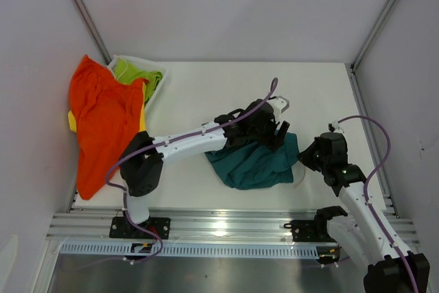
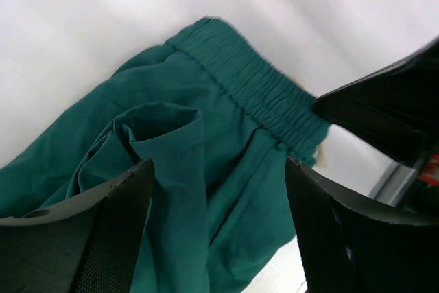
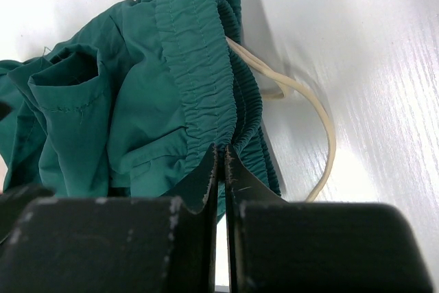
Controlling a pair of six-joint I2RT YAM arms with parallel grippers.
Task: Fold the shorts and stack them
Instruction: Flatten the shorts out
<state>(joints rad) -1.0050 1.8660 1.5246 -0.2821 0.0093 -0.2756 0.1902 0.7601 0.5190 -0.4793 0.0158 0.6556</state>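
Note:
The teal shorts [image 1: 254,162] lie crumpled on the table near the front, between both arms. My left gripper [image 1: 271,128] hovers over their far side, jaws wide open and empty; in the left wrist view the cloth [image 2: 226,142] with its elastic waistband fills the space between the fingers [image 2: 322,238]. My right gripper [image 1: 309,156] is at the shorts' right edge, shut on the gathered waistband [image 3: 206,94]. A white drawstring [image 3: 322,121] loops out on the table beside it. The orange shorts [image 1: 103,121] lie spread at the far left.
A white bin [image 1: 161,73] at the back left holds lime-green shorts [image 1: 134,73]. A yellow pair [image 1: 71,120] peeks out from under the orange one. Walls close in the table on the left, back and right. A metal rail [image 1: 226,224] runs along the front edge.

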